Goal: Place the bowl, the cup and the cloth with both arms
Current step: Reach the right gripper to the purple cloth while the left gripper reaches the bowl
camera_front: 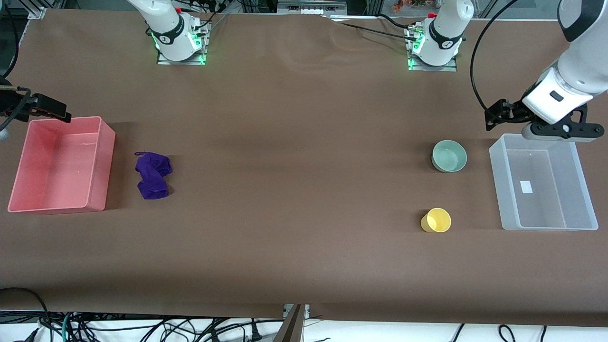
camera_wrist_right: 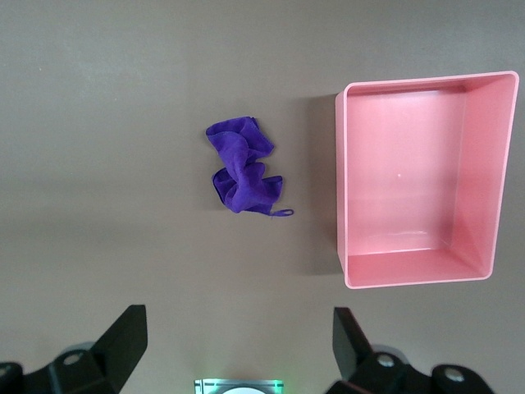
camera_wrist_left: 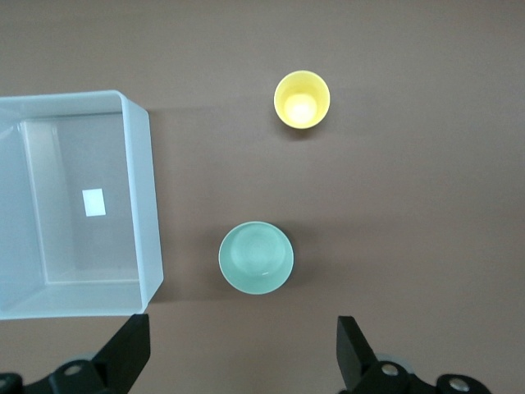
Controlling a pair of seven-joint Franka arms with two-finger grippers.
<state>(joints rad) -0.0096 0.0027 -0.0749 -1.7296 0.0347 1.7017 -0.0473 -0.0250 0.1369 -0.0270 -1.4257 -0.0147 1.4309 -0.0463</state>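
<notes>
Cup point(camera_front: 436, 220) on open table point(camera_front: 294, 190), near clear bin point(camera_front: 543, 185)

Brown table covering point(camera_front: 294, 199), plain and unpatterned. Bowl point(camera_front: 449, 156) — pale mint green. Cup point(camera_front: 436, 220) — bright yellow. Cloth point(camera_front: 153, 175) — deep purple. Pink bin point(camera_front: 97, 164); translucent whitish bin point(camera_front: 499, 185) bearing a small white label point(camera_front: 526, 187). Arms white with black joints; left gripper point(camera_wrist_left: 242, 361) and right gripper point(camera_wrist_right: 238, 353) black.

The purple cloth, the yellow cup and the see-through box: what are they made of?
The cloth looks like soft fabric: it lies bunched and wrinkled. The cup seems smooth plastic, evenly bright yellow. The clear box is probably frosted plastic, since the table shows dimly through its walls.
</notes>
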